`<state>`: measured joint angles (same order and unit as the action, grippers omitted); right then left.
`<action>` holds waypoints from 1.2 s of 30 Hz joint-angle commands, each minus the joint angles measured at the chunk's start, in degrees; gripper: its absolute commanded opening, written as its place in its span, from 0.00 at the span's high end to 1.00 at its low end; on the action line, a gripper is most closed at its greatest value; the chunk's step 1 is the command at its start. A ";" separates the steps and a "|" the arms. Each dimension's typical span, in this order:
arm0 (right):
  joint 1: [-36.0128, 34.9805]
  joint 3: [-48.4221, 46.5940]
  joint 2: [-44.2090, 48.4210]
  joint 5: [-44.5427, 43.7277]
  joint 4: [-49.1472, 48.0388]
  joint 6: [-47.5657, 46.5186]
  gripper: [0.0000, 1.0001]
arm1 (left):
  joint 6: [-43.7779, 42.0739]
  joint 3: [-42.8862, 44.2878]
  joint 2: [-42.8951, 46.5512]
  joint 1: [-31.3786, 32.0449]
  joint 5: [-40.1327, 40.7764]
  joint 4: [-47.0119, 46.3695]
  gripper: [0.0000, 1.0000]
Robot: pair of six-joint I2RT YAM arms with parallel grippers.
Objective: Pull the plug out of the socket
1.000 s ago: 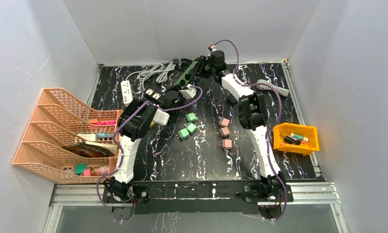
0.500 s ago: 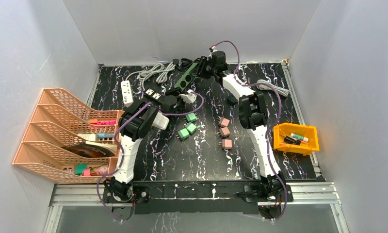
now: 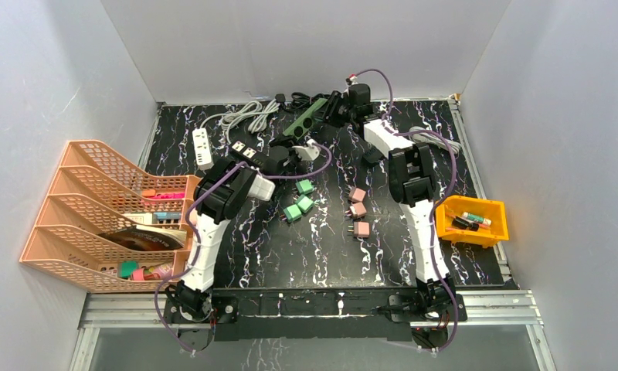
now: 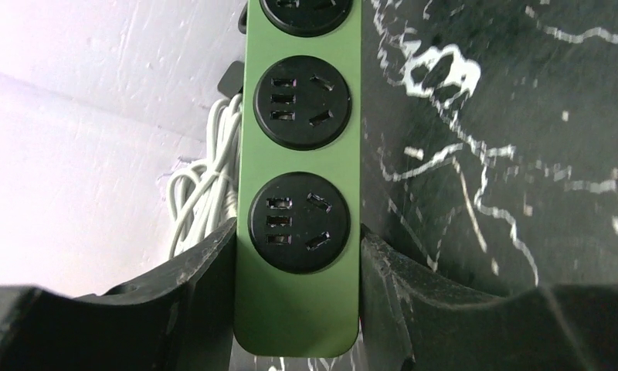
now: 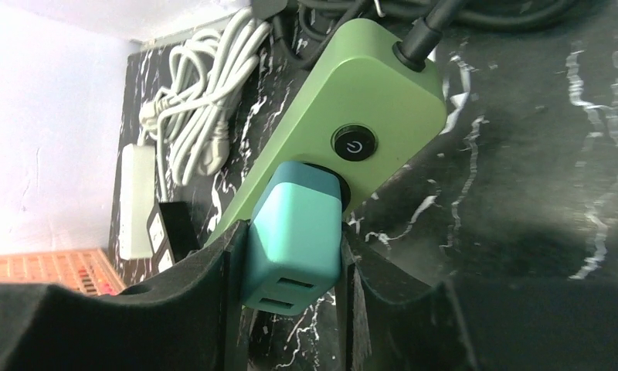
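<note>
The socket is a green power strip [image 3: 306,118] with black round outlets [image 4: 299,222], held slanted over the back of the table. My left gripper [image 4: 298,236] is shut on its near end, with a finger pressed on each long side. A teal block-shaped plug [image 5: 294,236] stands in the outlet beside the strip's power button [image 5: 354,143]. Its prongs are hidden. My right gripper [image 5: 292,241] is shut on the plug, with both pads flat on its sides. In the top view the left gripper [image 3: 283,149] and right gripper [image 3: 335,108] sit at opposite ends of the strip.
A white strip [image 3: 202,147], a black-and-white strip [image 3: 244,151] and a coiled white cable [image 3: 240,116] lie at back left. Green plugs [image 3: 298,202] and pink plugs [image 3: 358,210] lie mid-table. An orange file rack [image 3: 105,216] stands at the left, a yellow bin [image 3: 472,220] at the right.
Both grippers and the green strip have shifted a little to the right. Both grips are unchanged.
</note>
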<state>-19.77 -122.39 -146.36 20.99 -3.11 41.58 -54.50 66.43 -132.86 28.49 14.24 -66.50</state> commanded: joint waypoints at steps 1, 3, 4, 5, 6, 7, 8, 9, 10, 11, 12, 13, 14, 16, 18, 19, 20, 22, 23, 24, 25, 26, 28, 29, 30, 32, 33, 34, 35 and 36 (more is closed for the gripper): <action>-0.84 0.86 4.83 0.07 7.66 -5.54 1.00 | 2.43 8.85 -1.88 -0.99 5.22 10.85 1.00; -1.96 -1.35 5.20 -4.71 13.40 -9.49 1.00 | 2.70 11.68 -2.77 -0.98 6.76 14.62 1.00; -2.18 -0.83 5.90 -6.20 14.49 -10.57 1.00 | 2.73 13.21 -3.26 -0.98 7.67 16.70 1.00; -2.21 0.86 7.08 -6.61 14.23 -10.95 1.00 | 2.73 14.71 -3.88 -1.06 8.45 18.60 1.00; -2.08 2.87 8.34 -6.32 13.17 -10.95 1.00 | 2.69 16.21 -4.53 -1.07 9.09 20.67 1.00; -1.69 5.13 9.66 -4.80 11.42 -10.61 1.00 | 2.65 17.46 -5.12 -1.13 9.64 22.61 1.00; -1.21 7.11 10.49 -1.82 9.43 -9.86 1.00 | 2.77 18.84 -5.80 -1.15 10.00 24.53 1.00; -0.58 8.33 10.94 2.90 7.05 -8.62 1.00 | 3.02 20.06 -6.52 -1.16 10.32 26.77 1.00; 0.03 8.95 10.78 7.43 4.98 -7.01 1.00 | 3.40 21.60 -7.26 -1.23 10.74 28.88 1.00; 0.37 8.12 10.30 10.61 5.37 -6.36 1.00 | 3.66 22.91 -8.10 -1.34 11.27 30.76 1.00; 0.36 6.10 9.76 10.38 9.08 -7.90 1.00 | 3.97 23.89 -9.02 -1.41 11.82 32.08 1.00; -0.03 4.14 9.67 7.58 12.91 -10.06 1.00 | 4.15 24.58 -9.48 -1.48 12.00 32.99 1.00; -0.75 3.00 10.03 0.39 16.27 -12.53 1.00 | 4.42 25.03 -9.85 -1.51 12.03 33.80 1.00; -1.95 3.41 12.50 -10.55 19.46 -16.84 1.00 | 4.89 26.15 -10.41 -1.67 12.04 35.78 1.00; -2.11 6.67 15.05 -13.38 17.67 -18.69 1.00 | 5.02 27.16 -10.93 -1.77 12.19 37.38 1.00; -1.51 8.60 16.15 -9.40 15.39 -18.52 1.00 | 5.14 27.76 -11.21 -1.84 12.28 38.39 1.00; -0.36 11.11 16.96 -2.26 11.57 -16.77 1.00 | 5.25 28.39 -11.46 -1.92 12.30 39.33 1.00; 2.22 14.63 16.56 11.57 3.20 -8.30 1.00 | 5.60 29.69 -12.07 -2.03 12.56 41.14 1.00; 2.72 13.59 15.72 12.33 3.42 -7.67 1.00 | 5.76 30.48 -12.41 -2.03 12.75 42.12 1.00; 2.41 11.06 15.07 7.70 8.87 -10.22 1.00 | 5.91 31.18 -12.69 -2.11 13.01 43.09 1.00; 1.16 8.06 14.83 -2.04 15.49 -14.22 1.00 | 6.16 31.60 -12.84 -2.12 13.31 43.68 1.00; -0.64 6.08 15.03 -12.28 20.44 -17.94 1.00 | 6.35 31.60 -12.80 -2.12 13.43 43.93 1.00; -3.31 6.65 16.75 -23.42 21.87 -22.84 1.00 | 6.82 31.12 -12.53 -2.13 13.28 44.04 1.00; -3.11 8.33 17.78 -20.02 19.80 -22.85 1.00 | 7.00 31.09 -12.50 -2.12 13.27 44.27 1.00; -1.82 10.87 18.95 -10.46 15.35 -20.80 1.00 | 7.12 31.19 -12.71 -2.12 13.39 44.37 1.00; 1.55 16.56 19.54 7.96 4.73 -10.86 1.00 | 7.41 31.57 -13.01 -2.12 13.73 44.88 1.00; 2.60 17.11 19.00 10.49 4.23 -7.74 1.00 | 7.58 31.73 -13.11 -2.12 13.87 45.14 1.00; 2.82 15.17 18.33 6.68 8.90 -8.85 1.00 | 7.57 31.62 -13.01 -2.12 13.88 45.24 1.00; 1.80 11.17 17.82 -2.81 15.70 -12.54 1.00 | 7.57 31.38 -12.84 -2.12 13.84 45.31 1.00; 0.32 9.39 17.80 -11.72 19.46 -16.56 1.00 | 7.52 31.09 -12.64 -2.12 13.74 45.36 1.00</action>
<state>-17.98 -108.38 -130.67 16.40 3.31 34.11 -50.70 98.45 -142.96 29.61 22.94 -32.91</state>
